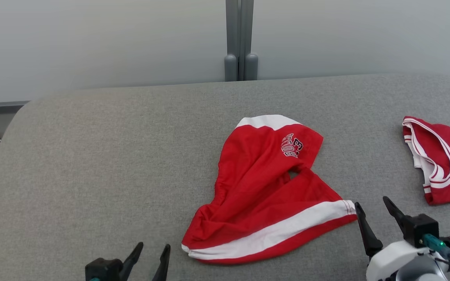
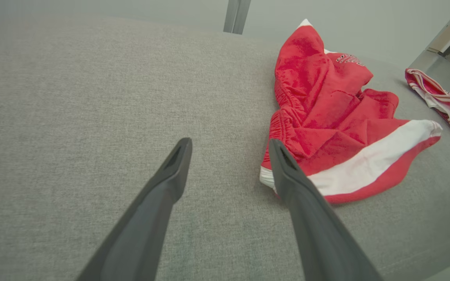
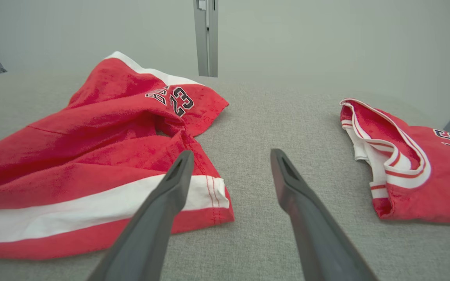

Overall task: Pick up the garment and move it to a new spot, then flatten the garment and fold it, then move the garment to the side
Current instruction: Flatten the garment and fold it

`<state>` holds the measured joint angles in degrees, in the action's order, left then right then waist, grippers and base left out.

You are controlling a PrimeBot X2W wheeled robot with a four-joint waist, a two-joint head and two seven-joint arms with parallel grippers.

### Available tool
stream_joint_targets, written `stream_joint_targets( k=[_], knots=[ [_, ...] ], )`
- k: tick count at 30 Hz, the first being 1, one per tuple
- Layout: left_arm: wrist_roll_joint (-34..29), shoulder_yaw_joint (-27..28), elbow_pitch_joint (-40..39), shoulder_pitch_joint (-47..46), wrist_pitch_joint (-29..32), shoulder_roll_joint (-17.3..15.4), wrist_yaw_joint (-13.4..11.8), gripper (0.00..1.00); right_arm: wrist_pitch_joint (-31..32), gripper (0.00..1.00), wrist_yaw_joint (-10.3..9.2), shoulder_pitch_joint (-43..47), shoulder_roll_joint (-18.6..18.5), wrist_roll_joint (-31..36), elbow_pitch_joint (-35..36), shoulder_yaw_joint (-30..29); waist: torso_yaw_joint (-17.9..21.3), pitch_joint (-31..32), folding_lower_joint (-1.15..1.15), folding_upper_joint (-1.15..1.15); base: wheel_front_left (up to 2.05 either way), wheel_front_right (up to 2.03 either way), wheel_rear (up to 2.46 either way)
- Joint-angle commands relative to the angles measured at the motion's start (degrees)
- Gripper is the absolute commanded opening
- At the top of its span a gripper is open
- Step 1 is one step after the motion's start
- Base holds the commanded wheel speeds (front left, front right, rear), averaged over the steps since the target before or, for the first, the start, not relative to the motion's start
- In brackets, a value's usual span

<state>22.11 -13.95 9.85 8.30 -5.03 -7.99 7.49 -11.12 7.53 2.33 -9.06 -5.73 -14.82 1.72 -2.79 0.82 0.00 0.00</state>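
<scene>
A pair of red shorts (image 1: 262,191) with white bands and a "23" print lies crumpled in the middle of the grey surface (image 1: 111,164); the shorts (image 2: 326,125) and the same shorts (image 3: 92,156) show in both wrist views. My left gripper (image 1: 154,249) stands open at the bottom, just left of the garment's lower left corner, holding nothing. My right gripper (image 1: 371,205) is open just right of the garment's white-banded hem corner, also empty. Its left finger (image 3: 174,183) overlaps that hem in the right wrist view.
A second red garment (image 1: 440,160) with red and white trim lies folded at the right edge, also seen as the jersey (image 3: 412,164). A grey post (image 1: 240,39) rises behind the surface against a pale wall. Bare grey surface stretches to the left.
</scene>
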Motion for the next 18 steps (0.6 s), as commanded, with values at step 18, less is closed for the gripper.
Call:
stream_joint_targets(
  k=[18],
  knots=[
    [15.7,-14.1,0.8,-11.2,16.5,-9.3,0.0,1.00,14.6,1.00,-0.09,-12.5,-9.3,-11.1,-9.6,13.7,-0.7,-6.4,0.00,0.00,0.00,0.00,0.00]
  ],
)
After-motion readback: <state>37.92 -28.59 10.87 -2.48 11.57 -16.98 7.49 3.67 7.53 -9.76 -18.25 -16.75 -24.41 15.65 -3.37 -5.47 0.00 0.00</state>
